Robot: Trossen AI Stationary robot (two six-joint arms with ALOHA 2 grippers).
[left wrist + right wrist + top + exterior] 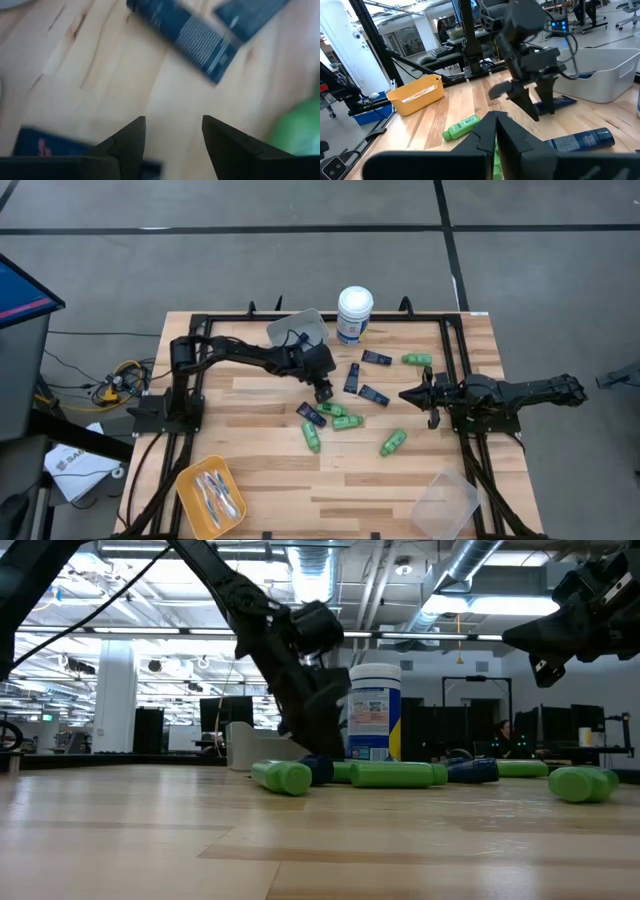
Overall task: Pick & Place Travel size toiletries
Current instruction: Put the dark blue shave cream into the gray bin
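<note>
Travel size toiletries lie scattered on the wooden table (260, 480): navy tubes (352, 377) (311, 414) and green bottles (347, 421) (393, 442), each flat on its side. My left gripper (322, 392) hangs open just over the middle of the table, slanting down. In its wrist view the fingertips (174, 125) straddle bare wood, with one navy tube (187, 37) ahead, another (45, 146) under one finger's side, and a green bottle (297, 127) beside the other. My right gripper (410, 393) waits shut and level at the table's right.
A tall white canister (355, 313) and a grey bin (298, 330) stand at the far edge. A yellow bin (210, 495) with toothbrushes sits near left, a clear container (445, 502) near right. Bare wood lies between the near containers.
</note>
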